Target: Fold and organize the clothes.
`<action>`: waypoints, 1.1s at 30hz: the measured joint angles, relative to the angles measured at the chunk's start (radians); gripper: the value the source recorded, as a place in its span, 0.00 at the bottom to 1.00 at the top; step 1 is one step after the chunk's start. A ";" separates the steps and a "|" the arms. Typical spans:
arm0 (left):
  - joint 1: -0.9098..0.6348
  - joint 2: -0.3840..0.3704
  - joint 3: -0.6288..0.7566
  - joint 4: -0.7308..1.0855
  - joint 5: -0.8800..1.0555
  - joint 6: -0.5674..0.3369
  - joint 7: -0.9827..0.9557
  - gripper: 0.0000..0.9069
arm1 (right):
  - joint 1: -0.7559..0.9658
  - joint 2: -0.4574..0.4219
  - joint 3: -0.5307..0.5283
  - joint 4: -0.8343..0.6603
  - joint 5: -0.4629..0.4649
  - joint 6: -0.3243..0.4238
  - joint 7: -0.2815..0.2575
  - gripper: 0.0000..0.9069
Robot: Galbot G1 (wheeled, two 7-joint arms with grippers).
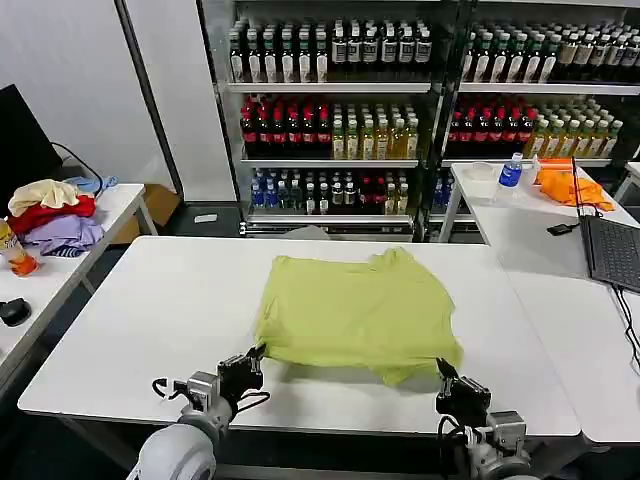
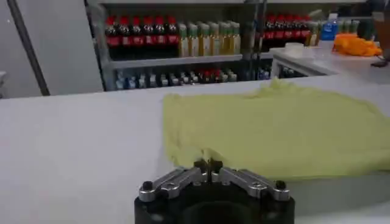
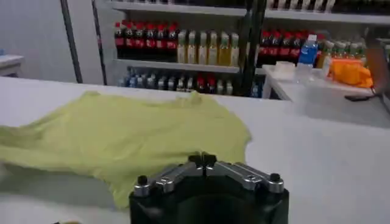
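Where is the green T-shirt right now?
In the head view, the lime-green soft short-sleeved T-shirt lies on the white table, near its back edge, between the left gripper and right gripper.

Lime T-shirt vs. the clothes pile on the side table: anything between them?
Bare white tabletop, then the gap to the side table. Nothing sits between the T-shirt and the pile in the head view.
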 measured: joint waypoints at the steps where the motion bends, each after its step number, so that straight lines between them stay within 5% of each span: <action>1: -0.012 0.003 0.006 0.007 0.000 0.000 0.000 0.02 | 0.014 -0.006 -0.003 -0.008 0.001 0.000 -0.001 0.00; 33: -0.325 -0.069 0.168 0.315 0.073 0.019 -0.029 0.02 | 0.376 -0.062 -0.169 -0.342 -0.041 0.040 -0.030 0.00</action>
